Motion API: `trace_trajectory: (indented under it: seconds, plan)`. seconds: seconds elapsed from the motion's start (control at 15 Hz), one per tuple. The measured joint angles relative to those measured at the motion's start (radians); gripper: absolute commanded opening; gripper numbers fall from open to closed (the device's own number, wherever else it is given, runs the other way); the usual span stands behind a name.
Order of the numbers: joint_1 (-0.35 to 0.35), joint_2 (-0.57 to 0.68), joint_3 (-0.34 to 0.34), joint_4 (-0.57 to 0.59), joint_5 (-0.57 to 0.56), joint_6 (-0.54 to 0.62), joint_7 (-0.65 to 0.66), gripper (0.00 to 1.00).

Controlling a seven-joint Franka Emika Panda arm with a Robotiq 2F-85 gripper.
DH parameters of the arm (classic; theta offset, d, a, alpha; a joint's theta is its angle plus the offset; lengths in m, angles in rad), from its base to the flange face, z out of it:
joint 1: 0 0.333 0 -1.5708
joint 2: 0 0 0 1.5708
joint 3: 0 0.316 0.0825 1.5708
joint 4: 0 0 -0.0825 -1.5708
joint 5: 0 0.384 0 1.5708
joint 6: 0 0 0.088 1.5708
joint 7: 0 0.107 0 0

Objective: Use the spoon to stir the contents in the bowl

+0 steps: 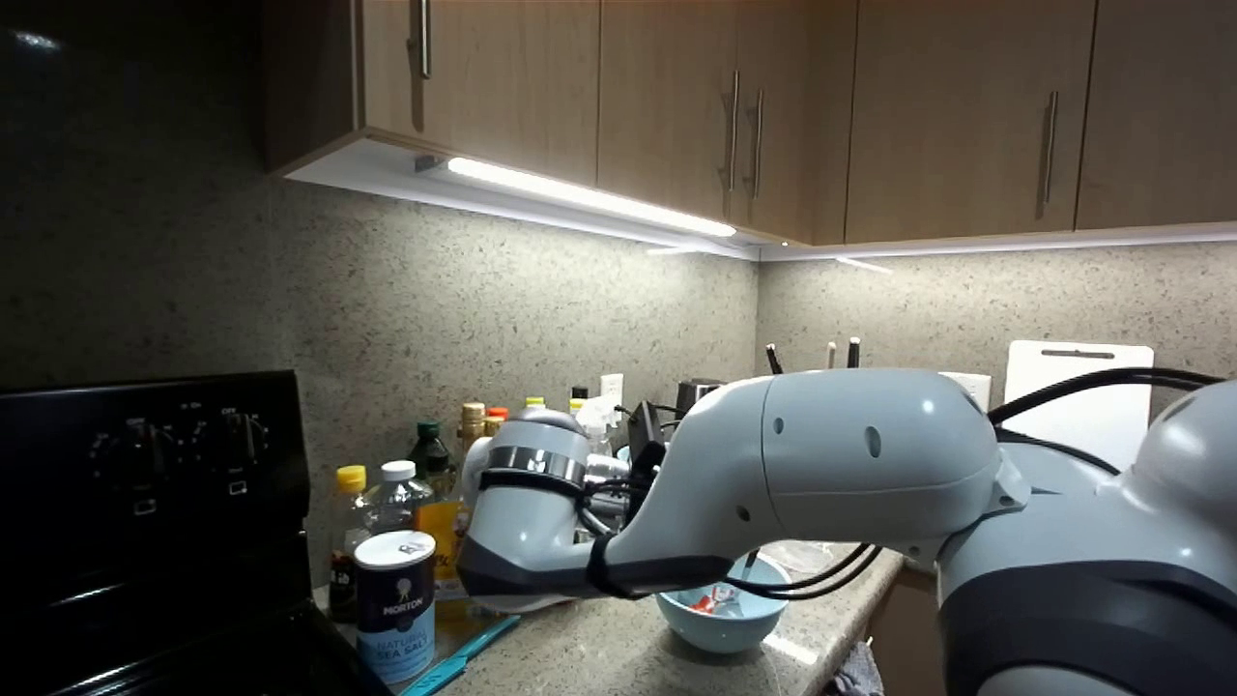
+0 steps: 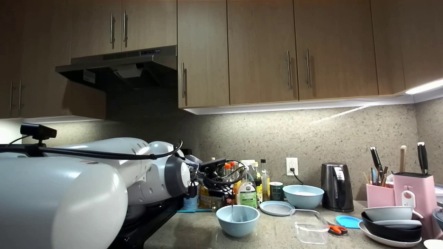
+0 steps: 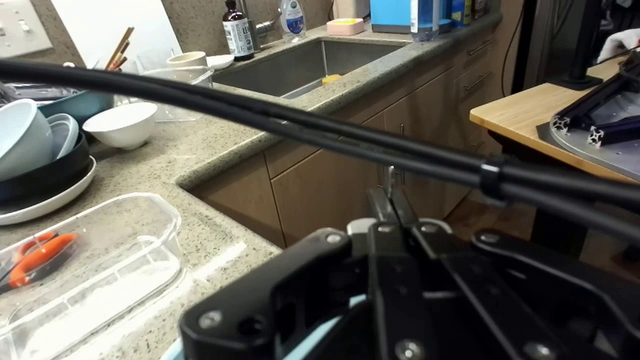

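There sits the bowl (image 2: 238,227), round and light blue, paler inside, narrowing to a small foot, upright on the speckled counter (image 2: 273,237); in an exterior view, red-and-white contents (image 1: 713,601) show within. Just above, the gripper (image 3: 391,200) has its fingers together, clamped on a slim spoon handle (image 3: 391,177).
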Motion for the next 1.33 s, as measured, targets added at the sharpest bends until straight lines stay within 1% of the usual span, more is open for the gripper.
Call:
trace_trajectory:
  seconds: [0.2, 0.33, 0.53, 0.73, 1.0, 1.13, 1.33]
  plan:
    - [0.041, 0.004, -0.004, 0.000, -0.020, 0.030, -0.002, 0.01]
    - [0.054, 0.003, -0.015, -0.004, -0.046, 0.097, -0.002, 0.01]
    - [0.047, 0.002, -0.043, -0.003, -0.081, 0.195, -0.002, 0.01]
    - [0.014, -0.016, -0.058, -0.001, -0.088, 0.251, 0.000, 0.01]
    - [-0.045, -0.046, -0.056, -0.002, -0.085, 0.244, 0.001, 0.01]
    - [-0.072, -0.051, -0.052, -0.003, -0.077, 0.203, 0.001, 0.01]
    - [-0.101, -0.050, -0.042, -0.002, -0.042, 0.106, 0.001, 0.01]
